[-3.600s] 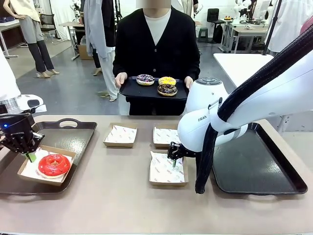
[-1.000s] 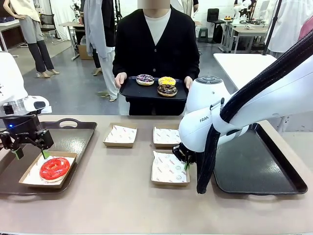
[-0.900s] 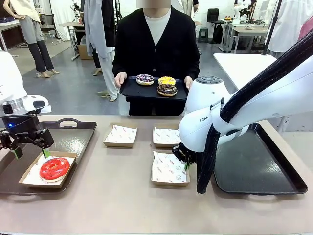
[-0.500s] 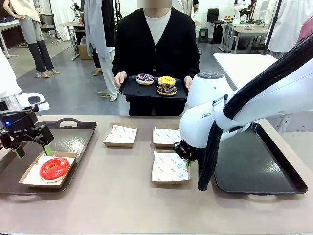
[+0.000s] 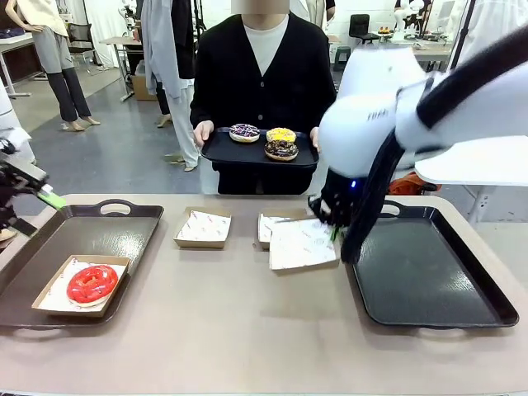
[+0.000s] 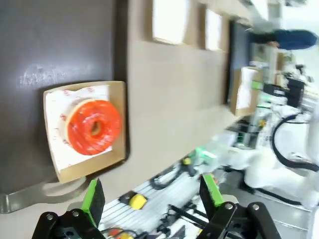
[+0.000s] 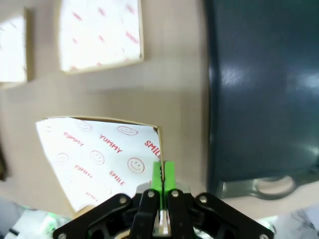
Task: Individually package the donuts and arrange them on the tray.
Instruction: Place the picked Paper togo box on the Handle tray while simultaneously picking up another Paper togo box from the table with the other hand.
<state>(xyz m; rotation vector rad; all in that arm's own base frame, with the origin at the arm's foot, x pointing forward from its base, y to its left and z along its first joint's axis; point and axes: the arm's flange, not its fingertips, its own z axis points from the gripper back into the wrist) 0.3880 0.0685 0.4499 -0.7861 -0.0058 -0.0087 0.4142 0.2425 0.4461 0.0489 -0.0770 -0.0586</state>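
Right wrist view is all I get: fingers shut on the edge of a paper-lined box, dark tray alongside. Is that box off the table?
Observer: It looks lifted. In the front view the paper-lined box hangs tilted from the right gripper, overlapping another empty box behind it.
Operator: Left gripper?
Observer: The left gripper is open and holds nothing, raised at the far left of the front view.
Operator: Any donut boxed?
Observer: One. The red donut lies in a cardboard box on the left tray.
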